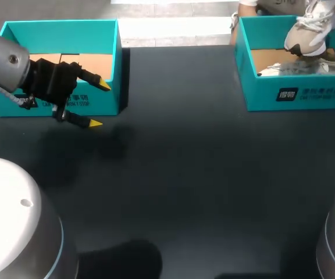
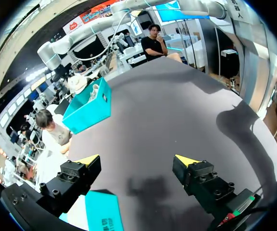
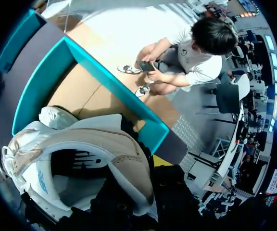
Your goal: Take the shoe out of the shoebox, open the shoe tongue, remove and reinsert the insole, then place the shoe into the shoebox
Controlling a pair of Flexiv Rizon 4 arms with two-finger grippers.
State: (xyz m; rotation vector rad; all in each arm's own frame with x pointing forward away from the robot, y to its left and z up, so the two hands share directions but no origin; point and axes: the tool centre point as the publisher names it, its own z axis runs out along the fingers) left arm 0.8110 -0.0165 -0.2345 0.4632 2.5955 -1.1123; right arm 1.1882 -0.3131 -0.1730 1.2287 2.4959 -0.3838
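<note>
A beige and white shoe (image 1: pixel 308 29) hangs tilted above the right teal shoebox (image 1: pixel 298 96), at the table's far right. In the right wrist view my right gripper (image 3: pixel 150 169) is shut on the shoe (image 3: pixel 81 144) at its heel collar, over the box's cardboard floor (image 3: pixel 88 98). A second pale shoe (image 1: pixel 295 68) lies inside that box. My left gripper (image 1: pixel 99 104) stands open with nothing between its fingers, in front of the left teal shoebox (image 1: pixel 63 38). In the left wrist view that gripper (image 2: pixel 137 160) faces across the dark table toward the right box (image 2: pixel 88 108).
The table top (image 1: pixel 179 157) is dark, with the two boxes at its far corners. A corner of the left box (image 2: pixel 102 211) shows under my left gripper. The arm bases (image 1: pixel 16 226) stand at the near corners.
</note>
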